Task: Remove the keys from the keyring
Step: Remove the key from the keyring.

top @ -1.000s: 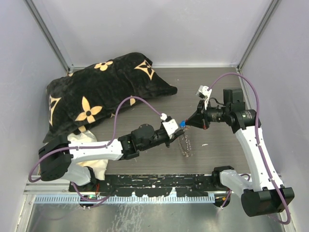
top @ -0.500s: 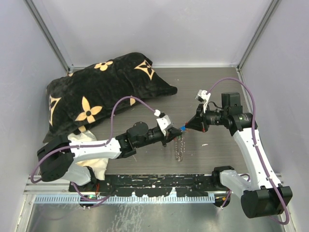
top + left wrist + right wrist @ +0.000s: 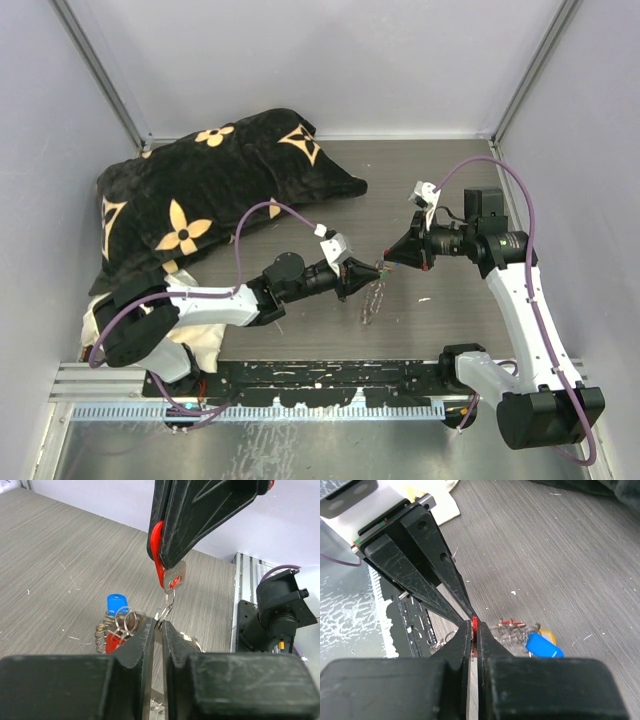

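Above grey table, keyring hanging below right gripper's red key

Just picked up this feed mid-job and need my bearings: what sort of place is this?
Probably a robot test booth: plain pale walls box in a wood-grain table, a black mounting rail runs along its near edge, and a flowered pillow lies there like a prop.
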You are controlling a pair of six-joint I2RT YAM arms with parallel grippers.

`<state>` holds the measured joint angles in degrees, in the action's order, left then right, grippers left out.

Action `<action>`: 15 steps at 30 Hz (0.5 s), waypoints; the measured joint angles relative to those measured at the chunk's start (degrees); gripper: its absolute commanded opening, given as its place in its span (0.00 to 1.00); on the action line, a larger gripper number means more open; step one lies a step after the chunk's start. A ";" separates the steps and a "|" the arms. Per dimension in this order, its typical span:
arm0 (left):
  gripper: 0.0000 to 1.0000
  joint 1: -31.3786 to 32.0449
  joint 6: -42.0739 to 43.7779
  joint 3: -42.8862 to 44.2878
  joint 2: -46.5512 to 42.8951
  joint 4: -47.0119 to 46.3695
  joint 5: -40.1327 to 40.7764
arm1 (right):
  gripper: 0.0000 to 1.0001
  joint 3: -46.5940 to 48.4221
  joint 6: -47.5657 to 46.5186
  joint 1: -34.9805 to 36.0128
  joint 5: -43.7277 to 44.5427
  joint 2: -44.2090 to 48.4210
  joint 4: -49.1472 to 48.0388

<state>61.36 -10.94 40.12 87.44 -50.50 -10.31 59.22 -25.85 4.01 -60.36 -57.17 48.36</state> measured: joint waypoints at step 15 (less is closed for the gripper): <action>0.37 -2.93 1.77 -3.63 -3.85 1.01 -6.08 | 0.01 0.57 -2.78 -0.13 -1.70 -0.09 1.46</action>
<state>58.43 -9.17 36.49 83.59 -49.50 -16.38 59.79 -28.62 3.88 -62.06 -57.25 49.82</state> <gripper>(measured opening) 0.369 0.074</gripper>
